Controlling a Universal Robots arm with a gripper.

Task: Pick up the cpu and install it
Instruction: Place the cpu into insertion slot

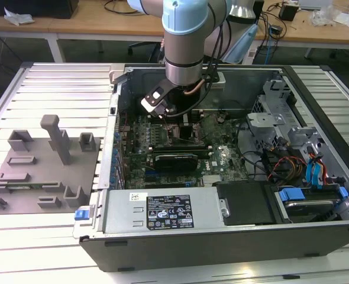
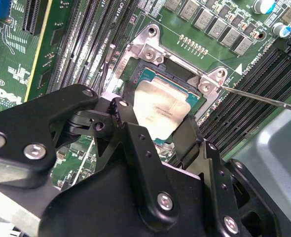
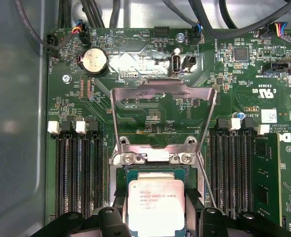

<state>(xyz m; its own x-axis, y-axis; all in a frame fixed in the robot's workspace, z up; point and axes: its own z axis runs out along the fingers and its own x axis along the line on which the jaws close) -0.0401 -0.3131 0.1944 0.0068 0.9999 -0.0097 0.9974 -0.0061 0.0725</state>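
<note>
Fingers (image 2: 133,133) pinch cpu (image 2: 160,106) between them, at socket (image 2: 150,49)

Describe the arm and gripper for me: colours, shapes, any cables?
The arm is a thick silver-grey cylinder with pale blue joint caps. Dark cables run down beside it, and a white-and-black module sits at the wrist. In both wrist views the gripper is matte black, with jointed linkage fingers fastened by silver screws.

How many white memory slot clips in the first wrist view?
4 white clips: two on one side of the cpu, two on the other. The end effector may hide more.
</note>
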